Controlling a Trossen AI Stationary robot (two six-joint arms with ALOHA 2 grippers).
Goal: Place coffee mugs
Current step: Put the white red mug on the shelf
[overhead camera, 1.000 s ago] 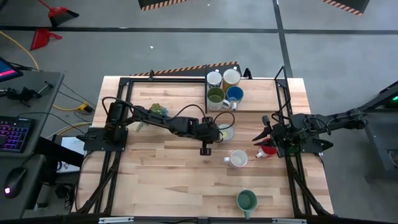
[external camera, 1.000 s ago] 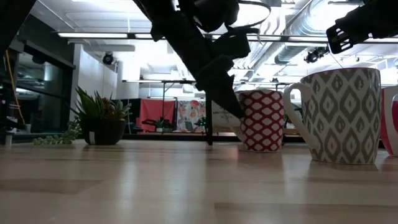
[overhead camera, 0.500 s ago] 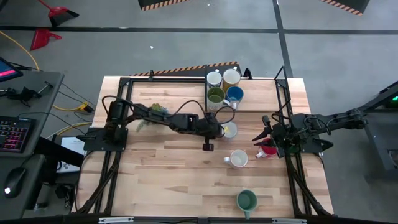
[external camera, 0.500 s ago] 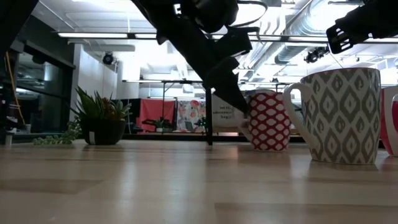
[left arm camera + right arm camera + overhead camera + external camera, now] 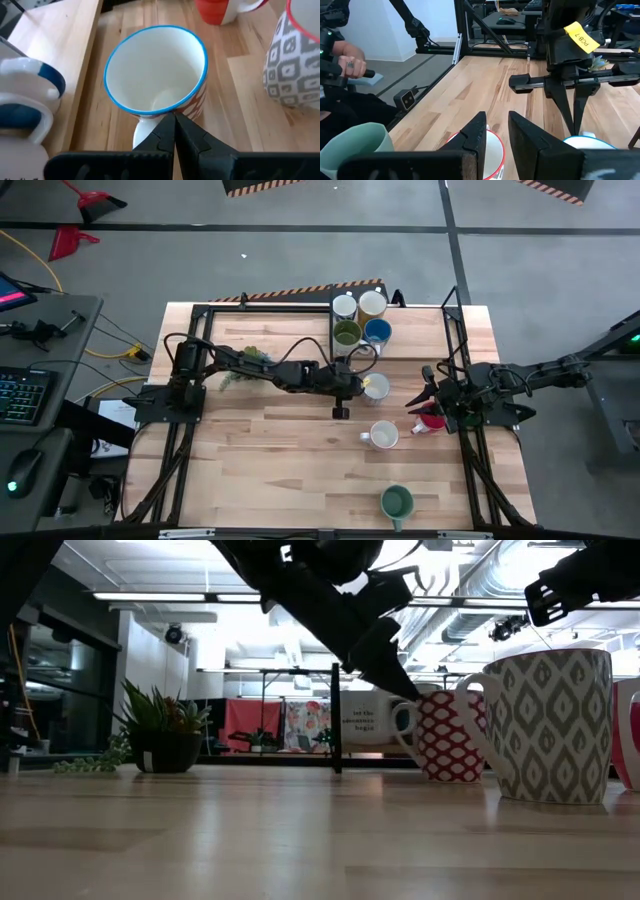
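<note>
Eight coffee mugs are in view from above. Four stand clustered on the raised board at the far edge of the surface [image 5: 260, 470]: a white mug [image 5: 344, 307], a cream mug [image 5: 372, 304], an olive green mug [image 5: 346, 334] and a blue mug [image 5: 378, 332]. Four stand apart on the wood: a blue-rimmed mug with a red pattern [image 5: 375, 387], a grey-patterned mug [image 5: 384, 435], a red mug [image 5: 432, 422] and a teal green mug [image 5: 397, 502]. There is one leafy green sprig [image 5: 250, 356]. Two robot arms reach over the surface, each with two fingers. One person's hand [image 5: 350, 61] shows beyond the edge.
</note>
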